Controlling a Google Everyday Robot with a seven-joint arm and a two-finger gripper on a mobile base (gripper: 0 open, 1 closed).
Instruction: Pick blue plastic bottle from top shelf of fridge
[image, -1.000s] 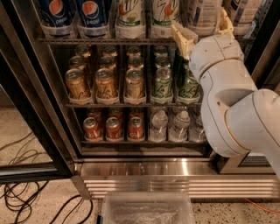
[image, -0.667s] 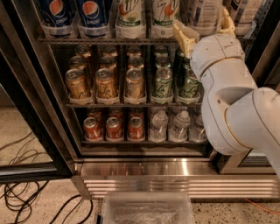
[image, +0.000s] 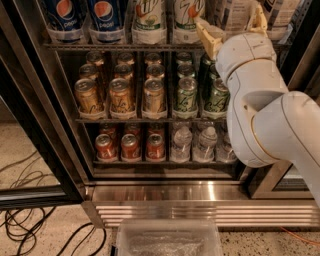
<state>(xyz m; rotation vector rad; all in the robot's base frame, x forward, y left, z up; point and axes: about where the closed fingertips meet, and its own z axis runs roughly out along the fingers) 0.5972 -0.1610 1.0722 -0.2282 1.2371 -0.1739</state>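
The blue plastic bottle (image: 234, 12) stands at the right end of the top shelf (image: 120, 46) of the fridge (image: 45, 125); only its lower part with the pale striped label shows. My gripper (image: 233, 29) is raised to the shelf. Its tan fingers (image: 206, 36) stand apart, one on each side of the bottle's base. I cannot tell whether they touch it. The white arm (image: 260, 105) covers the right side of the lower racks.
Dark blue Pepsi bottles (image: 65, 15) and 7up bottles (image: 149, 17) stand left of it on the same shelf. Racks of cans (image: 120, 95) and small water bottles (image: 181, 142) are below. A clear plastic bin (image: 167, 240) and cables (image: 25, 225) lie on the floor.
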